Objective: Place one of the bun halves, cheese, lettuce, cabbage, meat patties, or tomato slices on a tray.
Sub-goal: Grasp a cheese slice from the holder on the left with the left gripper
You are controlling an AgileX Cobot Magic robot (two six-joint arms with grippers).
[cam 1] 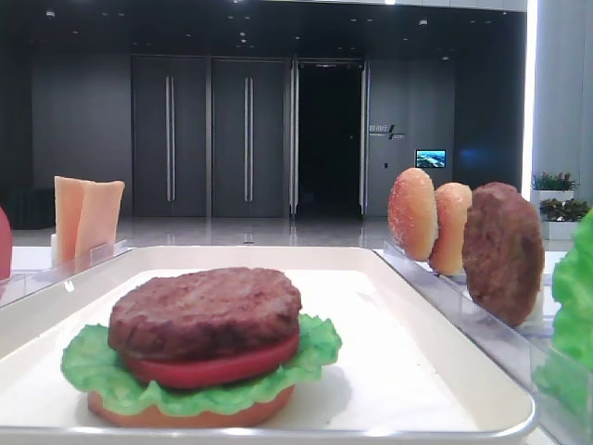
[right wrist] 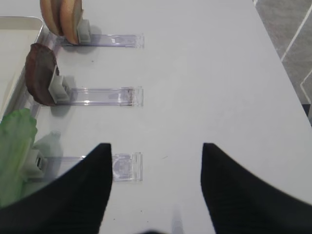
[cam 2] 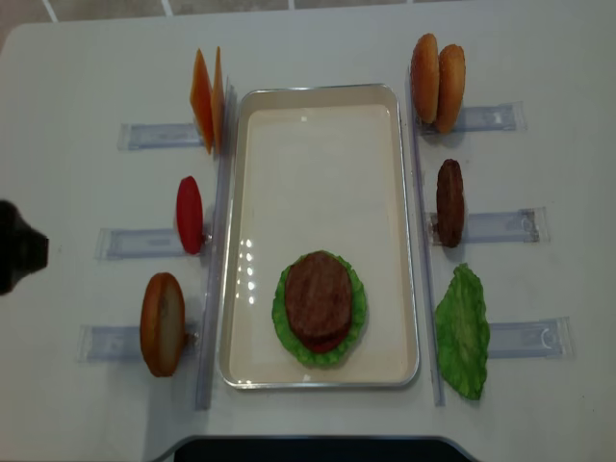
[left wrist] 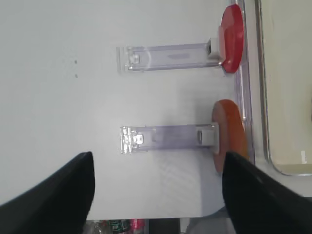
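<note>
1. On the white desk [cam 2: 318, 38], the large white rectangular tray with a raised rim [cam 2: 320, 115] is lying between two rows of clear plastic racks [cam 2: 491, 226].
2. Toward its near end, a stack is sitting on the tray: a flat orange-brown bun base [cam 1: 185, 414], a ruffled green lettuce leaf [cam 1: 93, 366], a red tomato slice [cam 1: 213, 368] and a dark brown meat patty [cam 1: 206, 311] on top.
3. I am holding my left claw [left wrist: 156, 187] with its black fingers [left wrist: 53, 195] wide apart over bare desk, gripping nothing, just beside the rack carrying a tan bun half [left wrist: 229, 134]; a second red tomato slice [left wrist: 231, 39] is standing one rack further.
4. I am holding my right claw [right wrist: 156, 180] spread apart and empty to the right of the rack with a second lettuce leaf [right wrist: 17, 151].
5. Two pale orange cheese slices [cam 2: 207, 99] are standing upright at the far left, well apart from both claws.
6. Two domed buns [cam 2: 437, 69] and a second patty [cam 2: 449, 202] are standing on the right racks.
</note>
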